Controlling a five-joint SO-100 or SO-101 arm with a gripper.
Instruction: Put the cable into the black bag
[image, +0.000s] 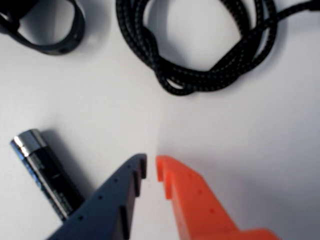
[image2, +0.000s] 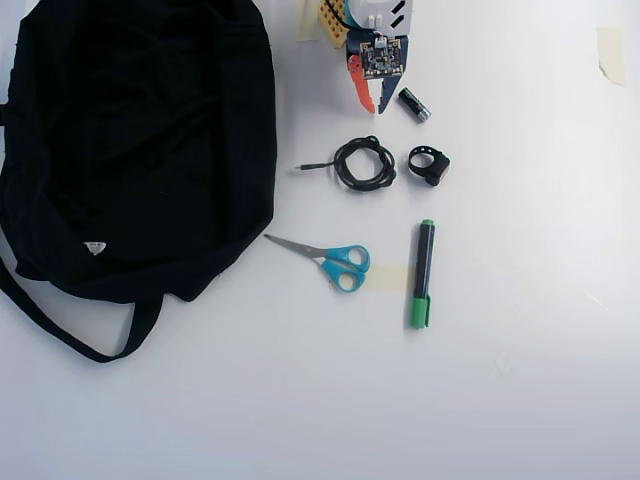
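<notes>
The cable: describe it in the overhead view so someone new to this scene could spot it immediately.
Start at the big black bag filling the left of the overhead view, then look right, just below the gripper. The cable is the small coil of thin black cord there. Unlike the black ring-shaped strap to its right, it has several loops and a straight plug end pointing toward the bag.

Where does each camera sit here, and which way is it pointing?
Wrist view: rides on the arm, looking past the gripper, its blue and orange fingers slightly apart, at the cable, a battery and a black strap.
Overhead view: fixed above, looking straight down on the table; the arm enters at the top edge; black bag lies left.
Shared: gripper, cable, battery, strap.
</notes>
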